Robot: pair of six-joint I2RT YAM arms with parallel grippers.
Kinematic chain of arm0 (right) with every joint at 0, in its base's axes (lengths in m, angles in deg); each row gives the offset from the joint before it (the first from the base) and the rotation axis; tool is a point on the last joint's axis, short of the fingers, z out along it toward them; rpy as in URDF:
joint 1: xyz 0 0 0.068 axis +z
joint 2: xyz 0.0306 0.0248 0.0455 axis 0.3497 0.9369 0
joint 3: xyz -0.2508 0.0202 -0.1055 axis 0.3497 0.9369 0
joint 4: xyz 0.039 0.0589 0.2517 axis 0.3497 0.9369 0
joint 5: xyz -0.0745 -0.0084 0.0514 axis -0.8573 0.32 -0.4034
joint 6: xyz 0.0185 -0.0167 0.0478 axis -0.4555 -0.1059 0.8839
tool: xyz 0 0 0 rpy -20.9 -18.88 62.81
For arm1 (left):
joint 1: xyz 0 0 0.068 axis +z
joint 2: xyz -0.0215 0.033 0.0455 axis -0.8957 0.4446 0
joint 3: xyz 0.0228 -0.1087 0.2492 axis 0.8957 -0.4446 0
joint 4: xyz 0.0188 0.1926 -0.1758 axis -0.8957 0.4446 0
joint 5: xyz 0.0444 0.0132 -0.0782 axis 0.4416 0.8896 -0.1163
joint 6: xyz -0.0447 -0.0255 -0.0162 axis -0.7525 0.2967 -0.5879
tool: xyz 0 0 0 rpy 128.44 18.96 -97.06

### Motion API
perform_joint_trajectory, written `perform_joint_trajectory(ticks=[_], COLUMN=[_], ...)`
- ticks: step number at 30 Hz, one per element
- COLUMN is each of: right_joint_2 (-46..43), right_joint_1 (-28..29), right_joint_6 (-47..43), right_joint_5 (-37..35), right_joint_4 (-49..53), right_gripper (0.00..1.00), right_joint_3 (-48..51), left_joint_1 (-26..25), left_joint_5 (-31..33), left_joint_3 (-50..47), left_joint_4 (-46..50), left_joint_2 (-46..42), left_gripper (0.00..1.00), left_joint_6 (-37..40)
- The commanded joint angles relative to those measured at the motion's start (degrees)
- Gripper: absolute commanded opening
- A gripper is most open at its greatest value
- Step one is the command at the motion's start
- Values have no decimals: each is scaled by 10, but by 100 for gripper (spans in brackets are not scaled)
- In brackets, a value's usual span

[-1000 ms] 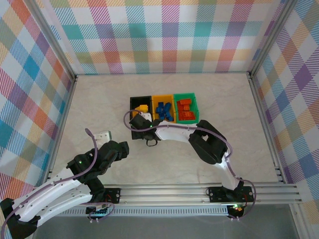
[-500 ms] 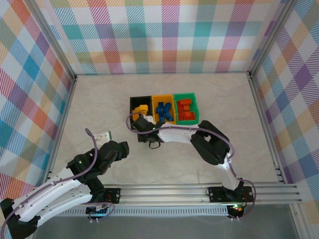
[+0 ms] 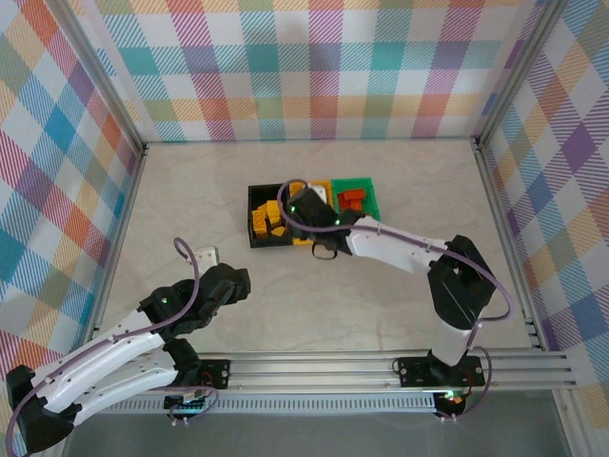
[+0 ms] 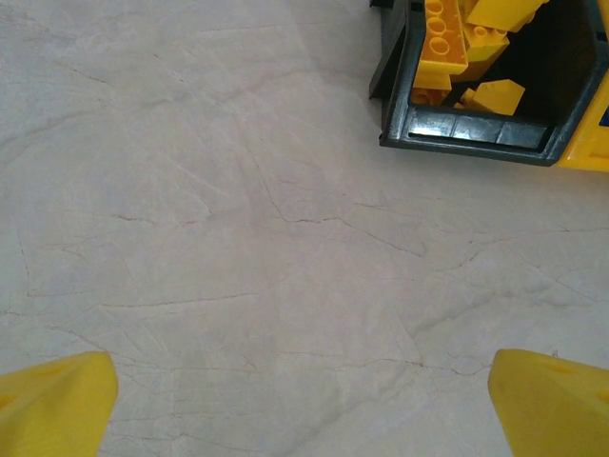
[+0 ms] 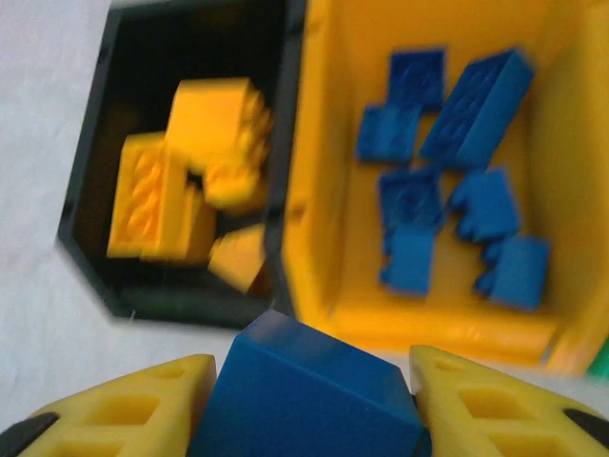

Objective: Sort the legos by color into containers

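Note:
Three containers stand in a row: a black bin point(image 3: 259, 225) holding yellow legos point(image 5: 190, 181), a yellow-orange bin point(image 5: 328, 190) holding several blue legos point(image 5: 447, 171), and a green bin point(image 3: 364, 183) with orange-red legos point(image 3: 354, 199). My right gripper point(image 3: 299, 211) hovers over the near edge where the black and yellow-orange bins meet. It is shut on a blue lego point(image 5: 304, 409), which sits between its yellow fingers point(image 5: 143, 409). My left gripper point(image 4: 304, 409) is open over bare table, short of the black bin point(image 4: 476, 133), with nothing between its fingertips point(image 4: 57, 405).
The marble-patterned table point(image 3: 190, 190) is walled by checkered panels with metal posts. A rail point(image 3: 381, 367) runs along the near edge by the arm bases. Open tabletop lies left of the bins and in front of them.
My right gripper has shut on a blue lego and moved from the table in front of the black bin up and right over the bins. The left arm shifted slightly.

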Motion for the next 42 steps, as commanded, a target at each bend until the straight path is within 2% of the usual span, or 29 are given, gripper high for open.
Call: perform_joint_trajectory(ticks=[1, 3, 6, 7, 10, 17, 21, 25, 28, 31, 33, 37, 42], right_joint_2=[56, 87, 112, 106, 52, -122, -197, -246, -284, -316, -323, -342, -378], right_joint_1=[-31, -46, -61, -62, -62, -62, -62, -61, -61, -62, -62, -64, -66], right_joint_6=[-41, -63, -76, -84, -92, -83, -65, -34, -11, -26, -22, -24, -33], right_joint_5=[-2, 20, 24, 22, 15, -3, -28, -60, -90, -97, -116, -142, -162], right_joint_4=[19, 15, 29, 22, -15, -91, -89, -61, -48, -64, -48, -41, -40], right_gripper=[45, 50, 81, 86, 93, 100, 100, 100, 100, 100, 100, 100, 100], right_joint_3=[-51, -87, -142, -144, -110, 58, 141, 191, 227, 260, 262, 279, 304], left_joint_1=[4, 4, 4, 3, 4, 6, 25, 101, 192, 259, 288, 339, 377], left_joint_5=[-1, 3, 13, 19, 37, 144, 155, 179, 121, 120, 128, 90, 6], left_joint_3=[22, 24, 28, 29, 36, 51, 32, 34, 38, 45, 50, 49, -4], left_joint_4=[-1, -2, -4, -3, -2, -20, -150, -250, -337, -401, -438, -529, -712], left_joint_2=[3, 3, 3, 4, 9, 9, 9, 58, 115, 195, 261, 384, 447], left_gripper=[100, 100, 100, 100, 100, 100, 100, 100, 100, 100, 100, 100, 100], left_joint_6=[4, 3, -3, -7, -19, -7, 87, 169, 252, 302, 334, 403, 444])
